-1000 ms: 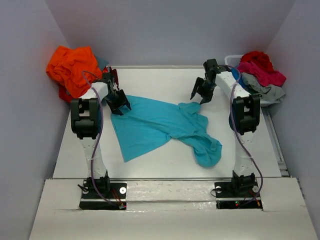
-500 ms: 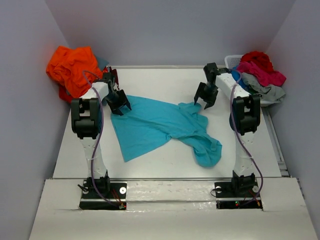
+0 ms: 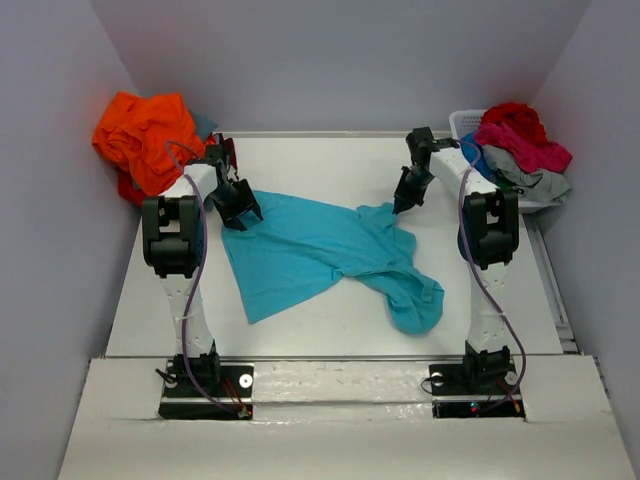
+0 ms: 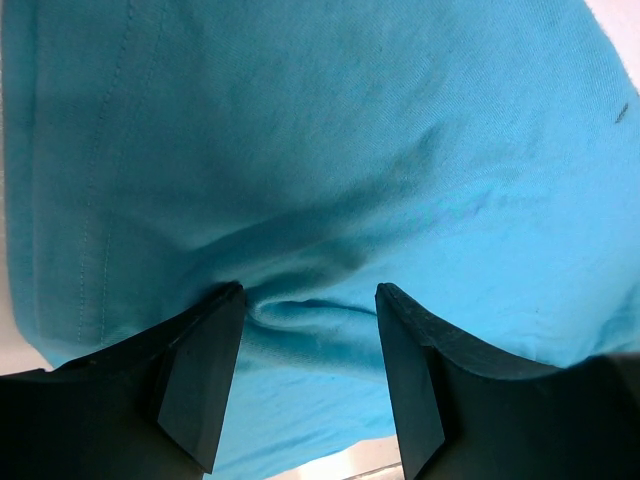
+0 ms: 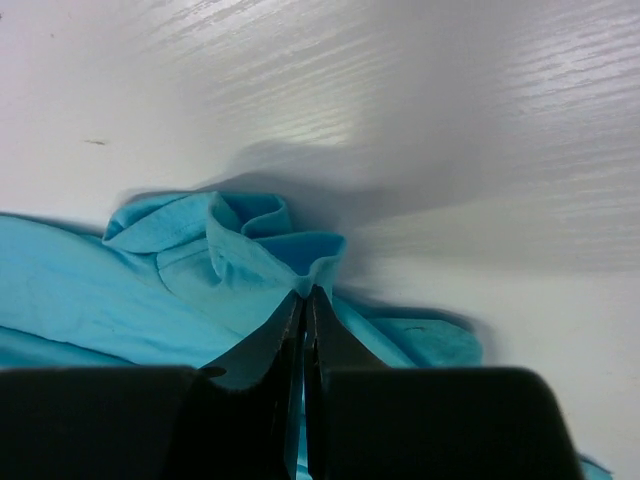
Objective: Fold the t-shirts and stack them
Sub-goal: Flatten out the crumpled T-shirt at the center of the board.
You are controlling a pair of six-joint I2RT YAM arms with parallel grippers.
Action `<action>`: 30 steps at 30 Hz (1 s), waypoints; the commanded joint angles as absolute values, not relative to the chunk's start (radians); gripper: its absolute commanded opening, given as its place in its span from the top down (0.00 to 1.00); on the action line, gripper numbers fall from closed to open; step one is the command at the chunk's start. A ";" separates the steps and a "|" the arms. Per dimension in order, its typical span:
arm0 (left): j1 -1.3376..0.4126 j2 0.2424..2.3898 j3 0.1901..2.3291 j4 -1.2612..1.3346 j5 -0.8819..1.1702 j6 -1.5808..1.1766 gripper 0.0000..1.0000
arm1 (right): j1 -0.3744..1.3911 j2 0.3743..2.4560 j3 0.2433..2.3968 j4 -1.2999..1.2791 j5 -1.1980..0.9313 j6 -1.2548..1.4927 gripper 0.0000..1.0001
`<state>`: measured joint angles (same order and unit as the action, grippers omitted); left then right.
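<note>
1. half a second ago the right gripper (image 5: 303, 300) hung with its fingers spread over the far right corner of the turquoise t-shirt (image 3: 320, 250). now its fingers are pressed almost together, clamped on a puckered bit of hem there.
2. the left gripper (image 3: 240, 215) has not shifted. it sits on the shirt's far left corner, its fingers apart and pressed onto the cloth, with a soft ridge bulging between them.
3. the shirt lies as before on the white table (image 3: 330, 165), mid-table between the two arms. its left part is spread fairly flat and its right part trails into a rumpled lump toward the near edge.
4. the cloth is a fine matte knit. a double-stitched hem shows in the left wrist view, and rolled folds gather at the pinch in the right wrist view.
5. the tabletop shows a faint streaked grain with a dull sheen.
6. the orange t-shirts (image 3: 145, 135) sit crumpled in a heap at the far left corner.
7. a heap of red, pink and grey shirts (image 3: 525, 150) spills over the white slatted basket (image 3: 462, 122) at the far right.
</note>
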<state>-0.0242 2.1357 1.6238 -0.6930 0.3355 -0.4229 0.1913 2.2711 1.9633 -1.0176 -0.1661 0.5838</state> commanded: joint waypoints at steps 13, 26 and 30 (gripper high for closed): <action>-0.049 2.166 1.655 -0.736 0.227 -0.380 0.32 | 0.192 2.252 2.292 -1.085 -0.054 0.555 0.93; -0.121 2.215 1.735 -0.767 0.170 -0.351 0.33 | 0.183 2.255 2.491 -1.060 0.044 0.491 0.93; -0.130 2.232 1.761 -0.775 0.156 -0.353 0.32 | 0.173 2.243 2.500 -1.026 0.061 0.489 0.93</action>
<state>-0.1226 2.1906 1.7317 -0.7563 0.2054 -0.3756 0.1902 2.2833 2.4458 -1.0836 0.0032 0.5171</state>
